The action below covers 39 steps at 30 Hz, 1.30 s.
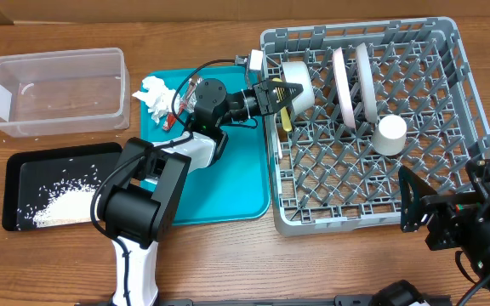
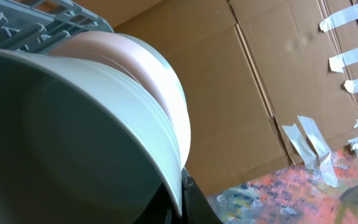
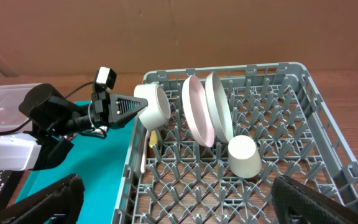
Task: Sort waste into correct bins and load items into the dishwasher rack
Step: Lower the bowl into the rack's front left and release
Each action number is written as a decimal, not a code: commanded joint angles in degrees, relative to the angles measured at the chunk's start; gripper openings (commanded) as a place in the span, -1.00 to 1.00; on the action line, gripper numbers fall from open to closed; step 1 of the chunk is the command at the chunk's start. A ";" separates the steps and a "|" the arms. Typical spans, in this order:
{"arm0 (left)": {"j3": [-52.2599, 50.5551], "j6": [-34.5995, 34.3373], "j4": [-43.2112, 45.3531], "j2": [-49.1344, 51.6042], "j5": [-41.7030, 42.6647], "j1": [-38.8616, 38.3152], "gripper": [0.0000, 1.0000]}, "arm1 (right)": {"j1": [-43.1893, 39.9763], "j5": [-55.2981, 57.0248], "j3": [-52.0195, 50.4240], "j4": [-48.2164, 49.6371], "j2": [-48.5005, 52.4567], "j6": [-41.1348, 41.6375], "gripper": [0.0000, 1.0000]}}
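- Left gripper [image 1: 285, 92] reached from the teal tray [image 1: 236, 183] over the upper-left corner of the rack [image 1: 339, 183]; jaws clenched on the rim of the bowl [image 1: 301, 90], which was tipped on its side above the pegs.
- Left wrist view was filled largely by the bowl's inside; two dark fingertips [image 2: 188, 200] showed at its lower edge.
- Spoon [image 1: 286, 117] lay in the rack just below the bowl.
- Two plates stood on edge side by side, upper centre of the rack: pink plate [image 1: 343, 85] to the left, white plate [image 1: 365, 78] to the right.
- Cup [image 1: 390, 134] sat in the rack just below the plates.
- Right gripper [image 1: 408, 206] was at the rack's lower-right corner, jaws spread wide, gripping nothing.
- Napkin [image 1: 153, 93] lay on the teal tray's upper-left corner.
- Rice [image 1: 66, 204] was heaped in the black tray [image 1: 32, 174], lower left.
- Tub [image 1: 58, 89] sat on the counter [image 1: 211, 34], upper left.
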 commanded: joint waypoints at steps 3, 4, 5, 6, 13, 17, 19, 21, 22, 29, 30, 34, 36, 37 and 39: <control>0.55 -0.50 6.97 0.31 2.12 -1.11 -0.83 | 0.26 -0.02 0.02 0.28 -0.22 -0.02 1.00; 0.57 -1.46 8.79 0.31 2.10 -1.11 -0.88 | 0.26 -0.02 0.02 0.28 -0.22 -0.02 1.00; 0.59 -2.16 9.92 0.31 2.01 -1.07 -0.90 | 0.26 0.00 0.02 0.28 -0.22 -0.02 1.00; 0.61 -2.36 10.34 0.31 2.01 -1.01 -0.92 | 0.26 -0.02 0.02 0.28 -0.22 -0.02 1.00; 0.66 -0.63 5.35 0.31 2.38 -1.25 -0.92 | 0.26 -0.02 0.02 0.28 -0.22 -0.02 1.00; 0.63 3.72 -1.75 0.31 2.54 -1.22 -0.92 | 0.26 -0.02 0.02 0.28 -0.22 -0.02 1.00; 0.66 5.55 -4.87 0.31 2.67 -1.22 -0.91 | 0.26 -0.02 0.02 0.28 -0.22 -0.02 1.00; 0.63 6.43 -6.34 0.31 2.97 -1.25 -0.91 | 0.26 0.00 0.02 0.28 -0.22 -0.02 1.00; 0.66 6.51 -6.27 0.31 3.08 -1.25 -0.92 | 0.26 -0.02 0.02 0.28 -0.22 -0.02 1.00; 0.66 5.49 -0.59 0.31 4.13 -1.11 -0.71 | 0.26 0.00 0.02 0.28 -0.22 -0.02 1.00; 0.66 5.16 -0.31 0.31 4.13 -1.07 -0.67 | 0.26 -0.02 0.02 0.28 -0.22 -0.02 1.00; 0.66 5.16 -0.35 0.31 5.05 -0.98 -0.51 | 0.26 -0.02 0.02 0.28 -0.22 -0.02 0.99; 0.66 5.16 -0.39 0.31 5.51 -0.94 -0.47 | 0.26 -0.02 0.02 0.28 -0.22 -0.02 1.00; 0.66 5.18 -0.79 0.31 5.57 -0.87 -0.47 | 0.26 -0.02 0.02 0.28 -0.22 -0.02 1.00; 0.66 5.18 -1.38 0.31 5.70 -0.59 -0.47 | 0.26 -0.02 0.02 0.28 -0.22 -0.02 1.00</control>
